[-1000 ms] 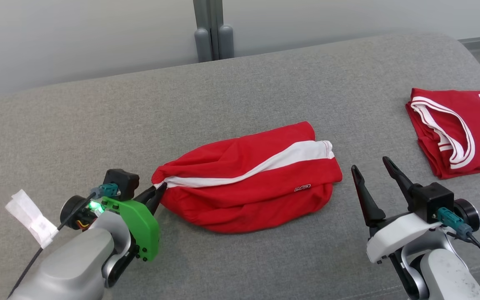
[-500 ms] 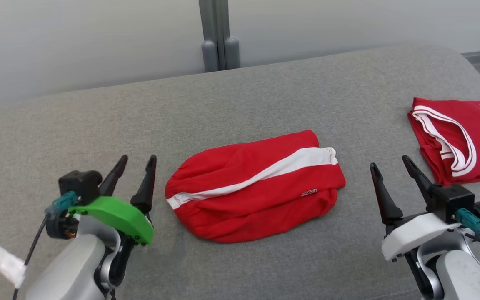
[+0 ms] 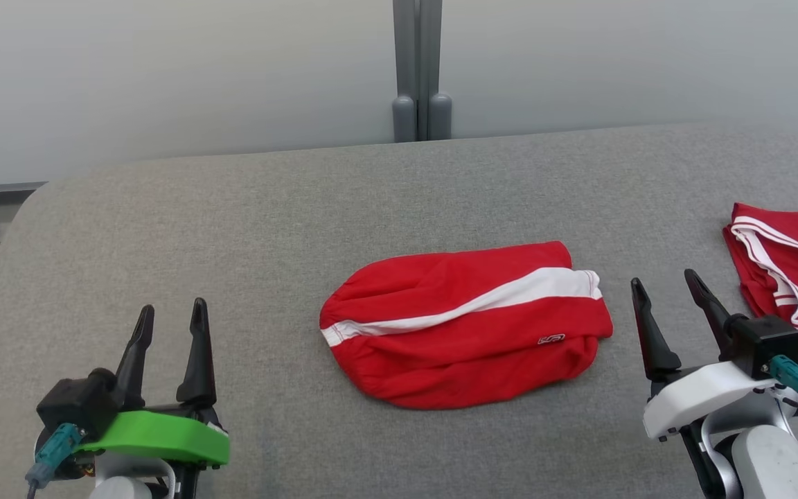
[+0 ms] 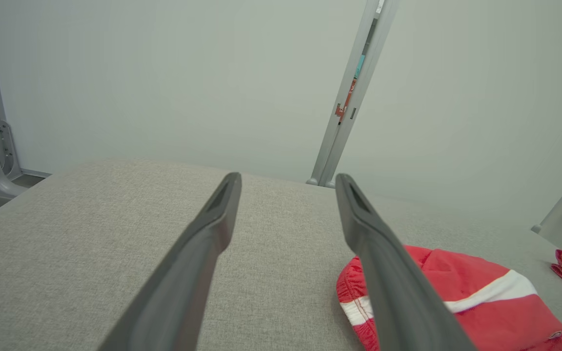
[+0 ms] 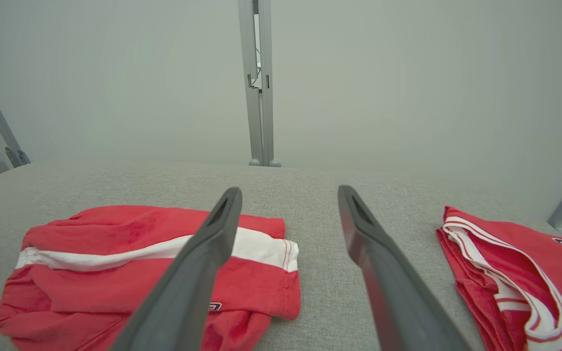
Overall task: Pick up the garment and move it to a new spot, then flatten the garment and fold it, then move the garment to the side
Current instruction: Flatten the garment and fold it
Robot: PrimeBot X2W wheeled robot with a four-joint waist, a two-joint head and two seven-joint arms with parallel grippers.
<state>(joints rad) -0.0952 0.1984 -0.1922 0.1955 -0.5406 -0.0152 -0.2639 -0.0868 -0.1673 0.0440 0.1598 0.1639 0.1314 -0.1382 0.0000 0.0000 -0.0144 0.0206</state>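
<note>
Garment (image 3: 465, 333), red and white, on grey fabric surface (image 3: 233, 229) before pale wall (image 3: 163, 69)

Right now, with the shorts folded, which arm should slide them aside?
Right, probably. The right gripper, open, sits close beside the right end of the shorts, with the folded jersey just beyond on that side. The left gripper, also open, stands farther from their left end.
</note>
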